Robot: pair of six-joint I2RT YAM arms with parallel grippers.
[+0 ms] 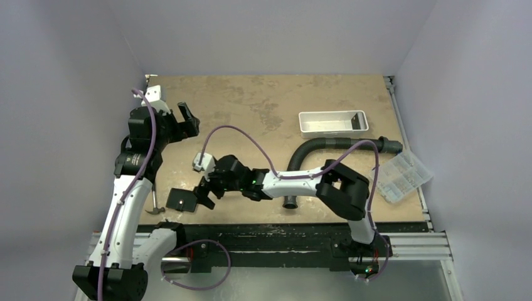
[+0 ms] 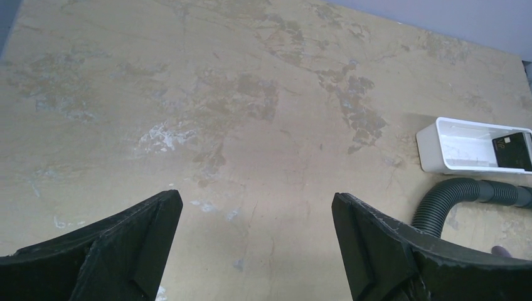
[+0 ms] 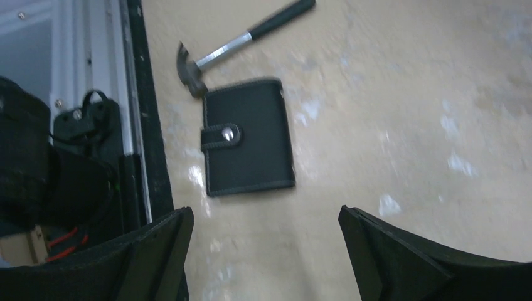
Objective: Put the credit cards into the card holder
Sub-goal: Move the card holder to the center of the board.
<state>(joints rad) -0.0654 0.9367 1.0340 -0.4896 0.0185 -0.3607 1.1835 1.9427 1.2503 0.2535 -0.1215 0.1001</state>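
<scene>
The card holder (image 3: 248, 138), a black folding wallet, lies closed and flat with its stud strap facing up, near the table's front-left edge (image 1: 180, 202). My right gripper (image 1: 205, 195) hovers just right of it, open and empty; in the right wrist view (image 3: 266, 216) the holder lies ahead of the jaws. My left gripper (image 1: 189, 119) is open and empty, raised over the back-left of the table, and in its wrist view (image 2: 257, 197) has only bare table between its fingers. No yellowish or greyish credit card shows. A dark flat rectangle (image 2: 511, 150) leans in the white tray; I cannot tell what it is.
A hammer (image 3: 238, 44) lies just beyond the holder, also at the front-left edge (image 1: 154, 202). A white tray (image 1: 326, 125) stands at the back right. A black ribbed hose (image 1: 307, 150) curves in front of it. A clear compartment box (image 1: 404, 175) sits at the right edge.
</scene>
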